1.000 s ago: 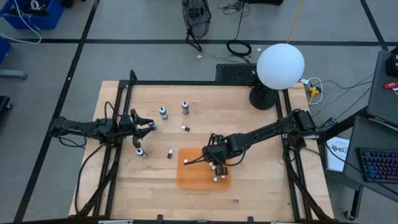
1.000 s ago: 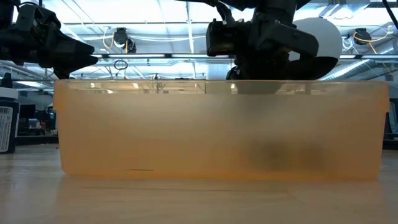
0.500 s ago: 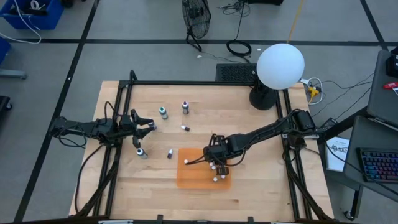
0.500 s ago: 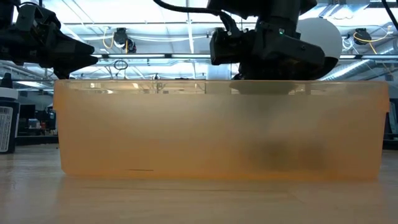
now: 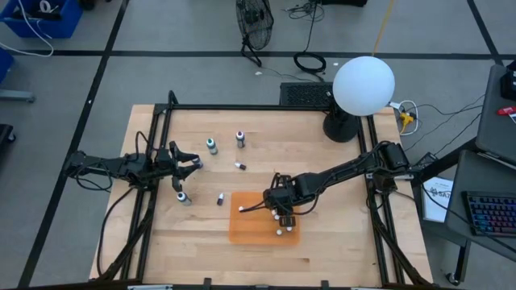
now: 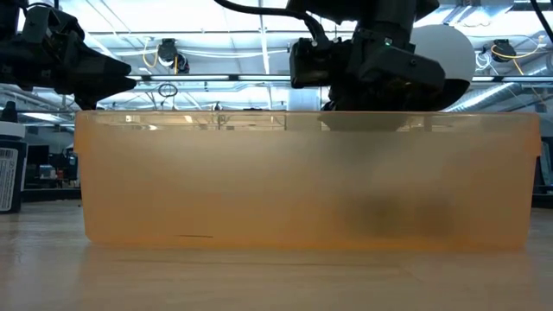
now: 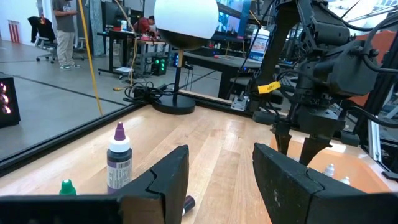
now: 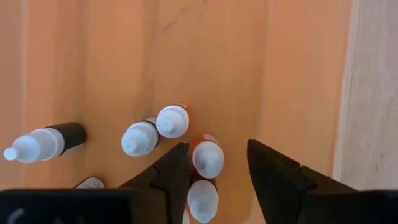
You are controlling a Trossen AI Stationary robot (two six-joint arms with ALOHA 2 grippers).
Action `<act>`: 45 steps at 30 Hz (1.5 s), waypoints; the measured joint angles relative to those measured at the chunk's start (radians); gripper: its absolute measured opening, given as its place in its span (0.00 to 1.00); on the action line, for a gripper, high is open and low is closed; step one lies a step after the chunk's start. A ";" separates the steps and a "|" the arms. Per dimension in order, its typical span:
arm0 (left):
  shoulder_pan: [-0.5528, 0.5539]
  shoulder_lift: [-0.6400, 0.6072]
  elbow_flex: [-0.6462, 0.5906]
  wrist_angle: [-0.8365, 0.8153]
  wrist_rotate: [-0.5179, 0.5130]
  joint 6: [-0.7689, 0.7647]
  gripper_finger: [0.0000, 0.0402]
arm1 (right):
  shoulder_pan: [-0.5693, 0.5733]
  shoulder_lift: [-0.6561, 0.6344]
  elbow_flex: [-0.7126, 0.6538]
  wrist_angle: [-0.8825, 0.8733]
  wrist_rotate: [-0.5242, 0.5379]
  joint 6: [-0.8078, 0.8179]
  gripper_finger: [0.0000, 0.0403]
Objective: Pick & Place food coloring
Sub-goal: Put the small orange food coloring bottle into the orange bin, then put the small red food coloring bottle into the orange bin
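Note:
An orange tray lies near the table's front middle, and its wall fills the low view. Several white-capped food coloring bottles stand in it. One black bottle stands upright there. My right gripper hangs over the tray, pointing steeply down and open. Its fingers stand on either side of an orange-bodied bottle with a gap showing. A teal bottle and a purple one stand on the table, and other small ones are nearby. My left gripper waits open at the left.
A white globe lamp on a black base stands at the far right corner. A black frame runs round the table. Bare wood lies right of the tray and along the near edge.

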 joint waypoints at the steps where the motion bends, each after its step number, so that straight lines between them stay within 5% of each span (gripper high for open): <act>1: 0.000 0.000 0.000 0.000 0.000 0.000 0.45 | 0.000 -0.004 0.000 -0.001 0.000 -0.001 0.37; 13: 0.000 0.000 0.000 0.000 0.000 0.000 0.45 | -0.040 -0.320 0.017 -0.056 0.007 0.003 0.34; 19: 0.000 0.000 0.000 0.000 0.000 0.000 0.45 | -0.037 -0.495 -0.092 0.064 0.091 0.004 0.35; 35: 0.000 0.000 0.000 0.000 0.000 0.000 0.45 | -0.037 -1.159 -0.775 0.387 0.188 0.000 0.35; 45: 0.000 0.000 0.000 0.028 0.000 0.000 0.45 | -0.037 -1.573 -1.044 0.428 0.297 0.012 0.35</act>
